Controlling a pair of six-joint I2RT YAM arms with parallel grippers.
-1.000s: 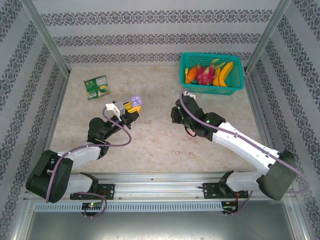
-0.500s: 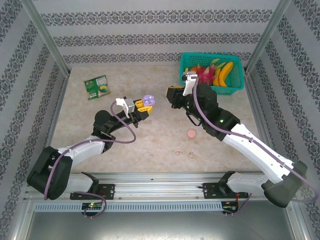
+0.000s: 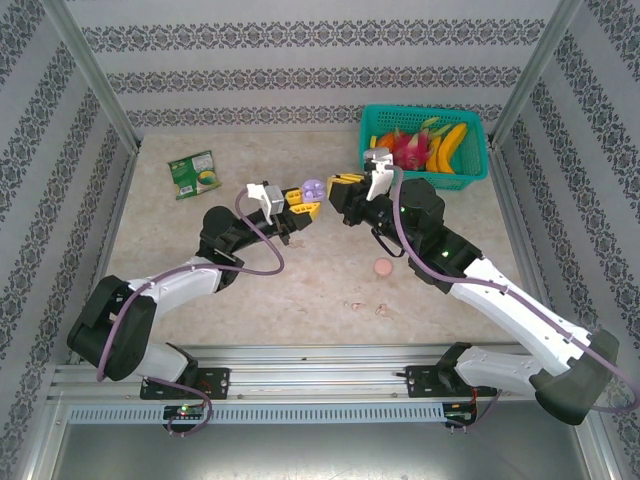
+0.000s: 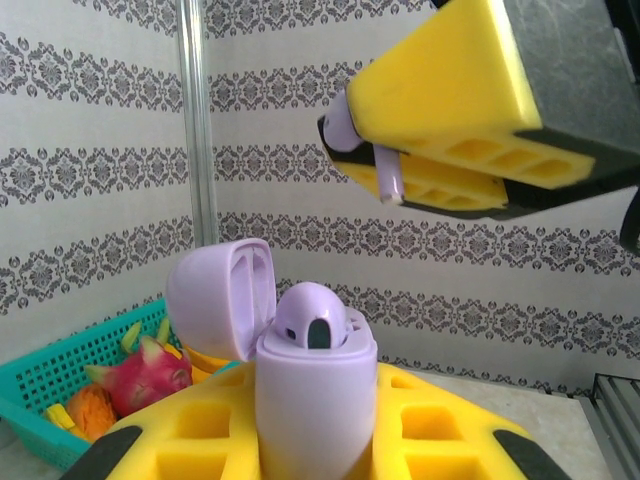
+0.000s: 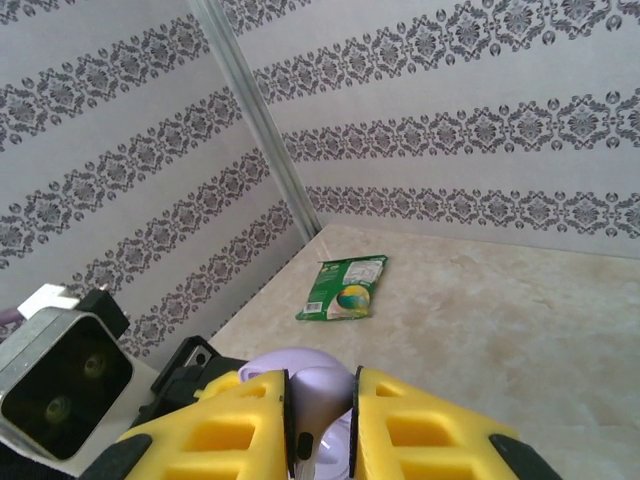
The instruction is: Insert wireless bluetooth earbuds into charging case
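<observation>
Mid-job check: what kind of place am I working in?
Most likely a staged robot test cell, not a home: wallpaper-patterned panel walls on aluminium frame posts box in the table, and a teal basket of fruit sits as a prop.

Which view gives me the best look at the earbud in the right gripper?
Left wrist: the earbud shows side-on, stem poking out of the right gripper, above the open case. Right wrist gives a lilac sliver between the fingers, partly hidden. Top external: too small to make out.
</observation>
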